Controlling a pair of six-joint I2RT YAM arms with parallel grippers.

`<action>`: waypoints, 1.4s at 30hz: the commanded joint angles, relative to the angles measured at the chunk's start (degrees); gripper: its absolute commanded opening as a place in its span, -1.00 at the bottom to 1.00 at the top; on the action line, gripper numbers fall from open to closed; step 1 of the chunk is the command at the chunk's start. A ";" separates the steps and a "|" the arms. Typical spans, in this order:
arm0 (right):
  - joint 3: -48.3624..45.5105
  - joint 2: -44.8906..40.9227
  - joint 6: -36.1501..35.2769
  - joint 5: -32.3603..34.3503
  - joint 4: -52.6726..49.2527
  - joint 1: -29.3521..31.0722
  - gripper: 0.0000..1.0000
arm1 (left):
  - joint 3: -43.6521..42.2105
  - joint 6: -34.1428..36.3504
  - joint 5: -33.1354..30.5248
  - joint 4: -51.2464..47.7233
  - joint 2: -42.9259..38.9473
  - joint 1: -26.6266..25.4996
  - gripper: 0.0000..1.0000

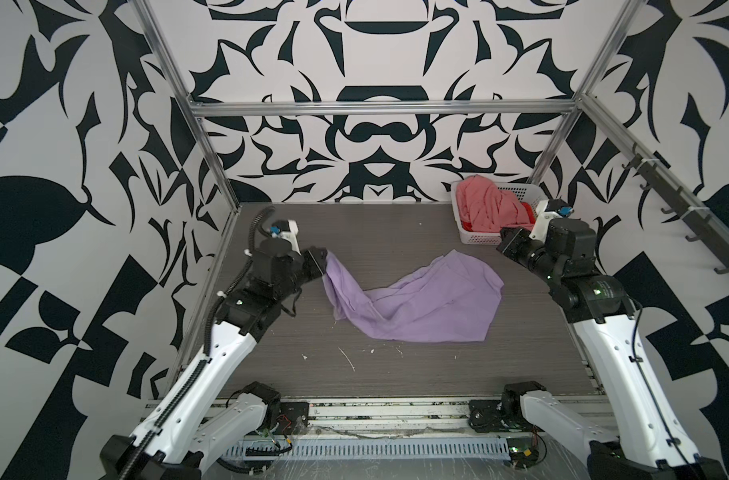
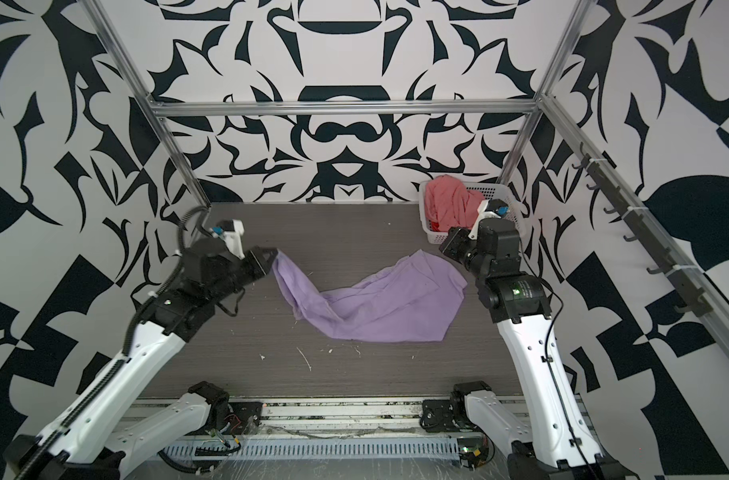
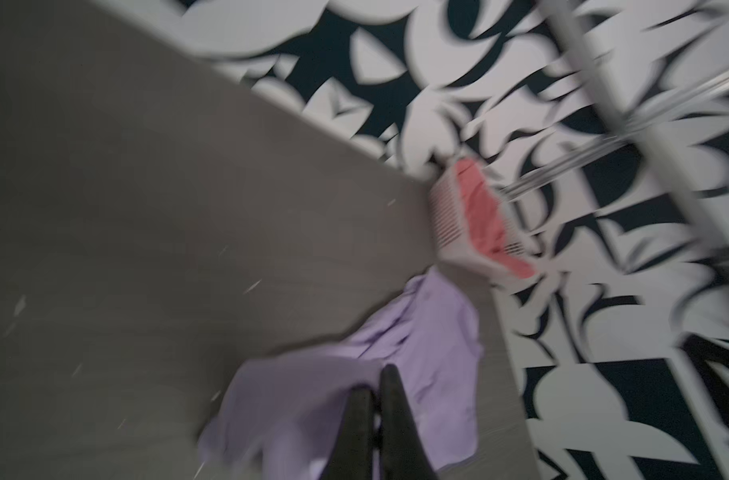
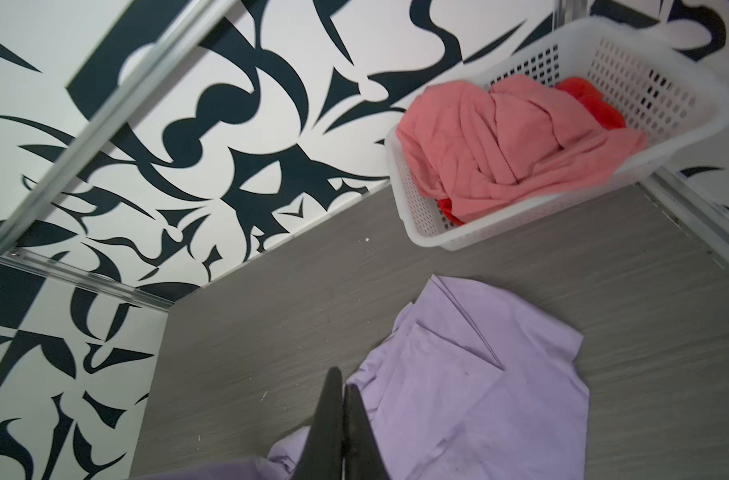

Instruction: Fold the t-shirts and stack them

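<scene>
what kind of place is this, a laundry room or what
Probably a robot lab cell, not a home: metal frame around a table, patterned walls, two robot arms beside a tee.

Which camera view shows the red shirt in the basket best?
The right wrist view: the red shirt is sharp, peeking from under the pink shirt in the basket. In both top views only small red patches show; the left wrist view is too blurred to tell.
</scene>
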 commanded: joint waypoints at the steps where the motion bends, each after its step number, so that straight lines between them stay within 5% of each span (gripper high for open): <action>1: -4.28 0.50 4.00 -2.03 0.58 -0.22 -0.49 | 0.69 -4.17 -7.14 -0.40 -7.32 0.13 -1.00; 4: -9.00 0.53 5.12 -2.47 -0.07 -0.17 -0.28 | -0.05 -4.73 -8.60 -3.21 -6.84 0.20 -1.00; 10: -15.44 4.46 3.42 -2.57 3.50 -0.15 -0.18 | 0.01 -4.93 -9.57 -4.83 -3.73 0.14 -1.00; 23: -7.28 29.61 4.34 -8.40 13.00 -0.04 0.01 | -1.75 -6.76 -9.11 -5.22 -4.23 0.16 -1.00; 36: 2.02 45.76 4.60 -8.01 14.12 2.17 0.04 | -2.87 -7.96 -11.74 -4.61 -4.88 0.19 -1.00; 42: 6.87 50.98 6.34 -4.16 9.76 3.39 -0.22 | -2.35 -7.57 -13.10 -4.48 -4.70 0.15 -1.00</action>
